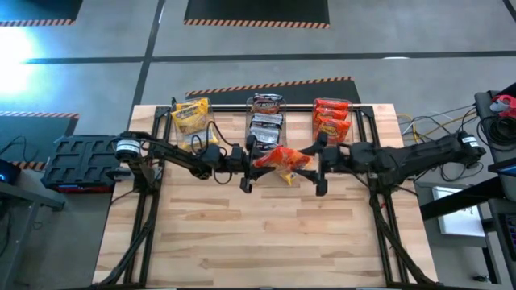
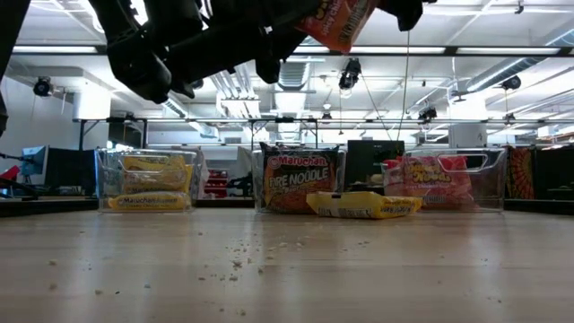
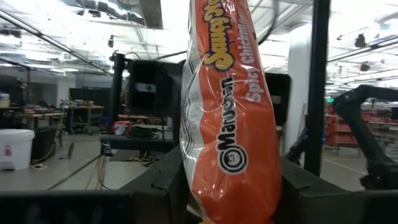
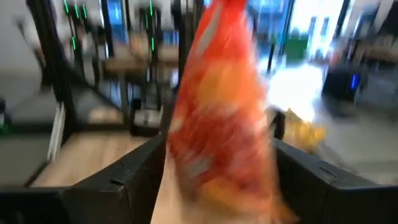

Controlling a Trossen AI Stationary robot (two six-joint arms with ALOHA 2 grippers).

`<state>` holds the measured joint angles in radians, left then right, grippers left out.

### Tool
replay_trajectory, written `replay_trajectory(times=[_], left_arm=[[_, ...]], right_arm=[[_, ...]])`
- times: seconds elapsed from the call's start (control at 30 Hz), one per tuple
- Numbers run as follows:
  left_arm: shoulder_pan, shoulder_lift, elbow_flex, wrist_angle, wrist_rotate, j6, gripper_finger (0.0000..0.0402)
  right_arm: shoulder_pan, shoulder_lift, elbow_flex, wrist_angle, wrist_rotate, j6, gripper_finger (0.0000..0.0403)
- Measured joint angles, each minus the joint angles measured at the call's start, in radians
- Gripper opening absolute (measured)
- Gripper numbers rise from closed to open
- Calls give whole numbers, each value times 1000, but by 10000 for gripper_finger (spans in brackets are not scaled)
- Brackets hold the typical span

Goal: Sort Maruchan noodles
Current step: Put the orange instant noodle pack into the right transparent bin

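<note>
Orange packet (image 1: 282,159) is clamped mid-air by left gripper (image 1: 248,165); right gripper (image 1: 320,167) opening around its free end, to take it over before red bin (image 1: 331,118) drop.

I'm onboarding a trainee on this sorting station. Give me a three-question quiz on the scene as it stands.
1. True or false: the orange packet lies flat on the table.
2. Seen from above, which bin holds the yellow packets: A left, B middle, C right?
3. What colour is the loose packet lying in front of the bins?

Key: 1 false, it is raised between the left end effector and the right end effector. 2 A. 3 yellow.
</note>
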<state>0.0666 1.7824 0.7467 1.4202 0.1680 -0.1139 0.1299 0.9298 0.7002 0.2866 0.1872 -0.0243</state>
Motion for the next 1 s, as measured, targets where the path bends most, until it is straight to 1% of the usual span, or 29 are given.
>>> replay_trajectory(times=[0.1,0.27,0.4,0.5,0.6,0.7,0.8,0.87,1.0], left_arm=[[2,0,0,4,-5,0,124],[2,0,-1,1,-6,0,124],[4,0,0,-70,-4,0,124],[6,0,15,-157,-2,-11,124],[6,0,50,-217,-1,-10,123],[6,0,90,-321,21,-7,123],[5,0,133,-465,25,8,123],[5,0,161,-543,25,25,123],[8,0,219,-675,22,66,123]], right_arm=[[0,2,116,-259,23,41,251],[0,24,285,-589,39,131,249],[0,39,379,-765,40,192,249],[0,42,434,-853,40,223,249],[0,42,452,-915,40,251,247],[0,42,448,-943,36,275,248],[0,42,426,-942,-9,298,250],[1,43,416,-950,-13,312,251],[0,42,435,-1042,1,320,251]])
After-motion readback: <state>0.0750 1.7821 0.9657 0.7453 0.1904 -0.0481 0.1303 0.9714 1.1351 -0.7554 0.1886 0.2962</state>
